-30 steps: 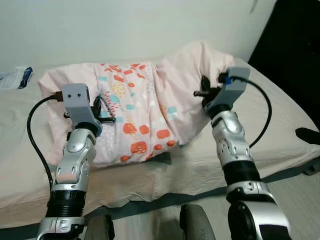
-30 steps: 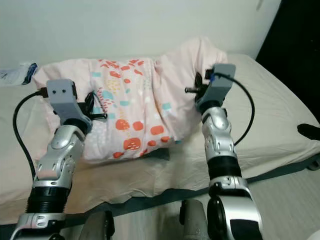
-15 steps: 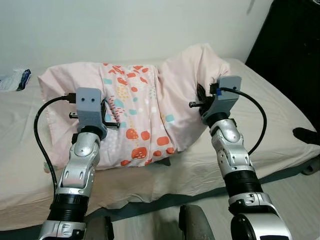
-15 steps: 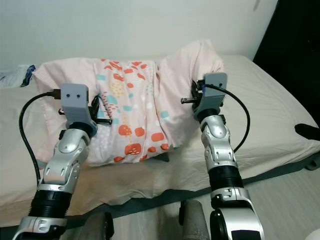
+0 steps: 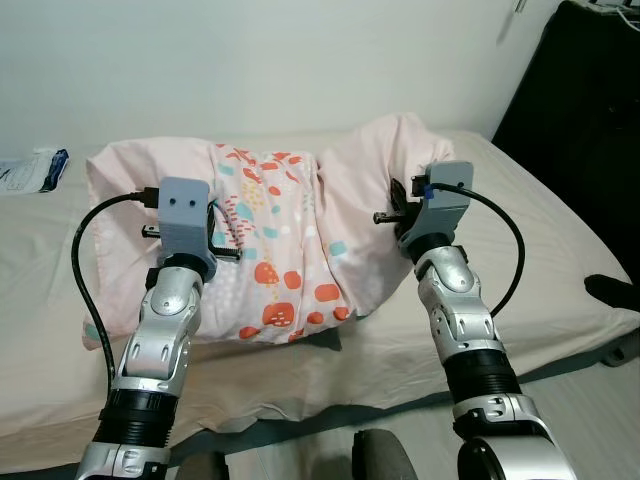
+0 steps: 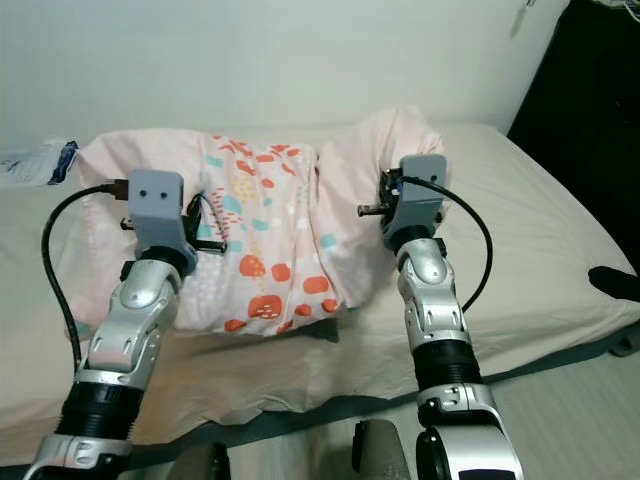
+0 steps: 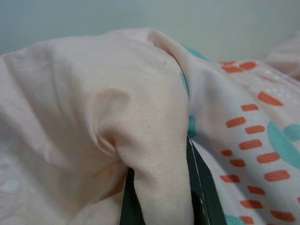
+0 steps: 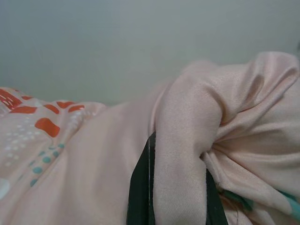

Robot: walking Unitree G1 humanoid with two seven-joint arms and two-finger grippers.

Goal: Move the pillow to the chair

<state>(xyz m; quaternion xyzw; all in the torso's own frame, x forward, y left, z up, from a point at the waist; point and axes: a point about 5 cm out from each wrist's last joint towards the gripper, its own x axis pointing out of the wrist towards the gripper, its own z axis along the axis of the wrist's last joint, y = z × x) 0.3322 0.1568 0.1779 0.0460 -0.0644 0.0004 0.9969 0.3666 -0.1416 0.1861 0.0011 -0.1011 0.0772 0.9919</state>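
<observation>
Now my left gripper (image 7: 159, 197) and right gripper (image 8: 176, 187), both clamped on pink pillow (image 5: 290, 240) folds above the bed (image 5: 560, 250).

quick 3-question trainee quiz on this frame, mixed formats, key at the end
1. True or false: the left tool has a fold of the pillow pinched between its fingers.
2. What lies on the bed by the wall, to the robot's far left? A) a remote B) a white and blue packet C) a shoe
3. Fill in: the right tool grips the pillow's plain ____ end.

Key
1. True
2. B, the packet
3. Pink
</observation>
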